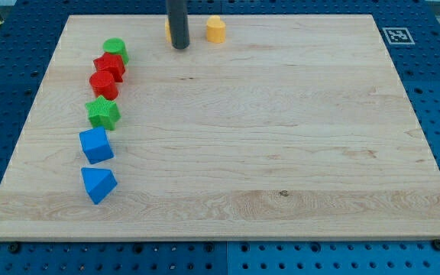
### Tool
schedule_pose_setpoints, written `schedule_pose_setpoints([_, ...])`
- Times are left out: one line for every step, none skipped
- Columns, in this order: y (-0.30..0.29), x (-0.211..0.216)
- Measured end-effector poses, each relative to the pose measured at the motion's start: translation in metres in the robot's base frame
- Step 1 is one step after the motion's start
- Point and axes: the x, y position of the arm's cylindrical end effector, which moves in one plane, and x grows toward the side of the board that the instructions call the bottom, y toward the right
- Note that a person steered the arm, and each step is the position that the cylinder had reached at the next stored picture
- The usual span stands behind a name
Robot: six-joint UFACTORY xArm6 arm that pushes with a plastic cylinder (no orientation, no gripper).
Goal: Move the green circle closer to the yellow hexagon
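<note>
My tip [180, 46] sits at the top of the wooden counter [281, 153], between the yellow hexagon block [216, 30] and the green circle block [116, 50]; there's no end effector to open or close, just a plain rod.

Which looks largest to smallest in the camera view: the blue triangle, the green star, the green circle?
1. blue triangle
2. green star
3. green circle
The triangle lies nearest the view's bottom, the circle nearest its top, so camera nearness may account for part of the difference.

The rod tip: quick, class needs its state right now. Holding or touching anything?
My tip: no gripper, holds nothing; it sits near the view's top, right of the green circle, left of the yellow hexagon, touching neither.
</note>
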Motion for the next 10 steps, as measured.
schedule_pose_setpoints([-0.037, 0.0])
schedule_pose_setpoints([-0.078, -0.001])
schedule_pose_setpoints([-0.119, -0.002])
schedule_pose_setpoints([-0.144, 0.01])
schedule_pose_setpoints([-0.166, 0.026])
schedule_pose_setpoints([-0.178, 0.041])
schedule_pose_setpoints([-0.178, 0.051])
schedule_pose_setpoints([-0.164, 0.057])
schedule_pose_setpoints([-0.143, 0.057])
schedule_pose_setpoints([-0.125, 0.057])
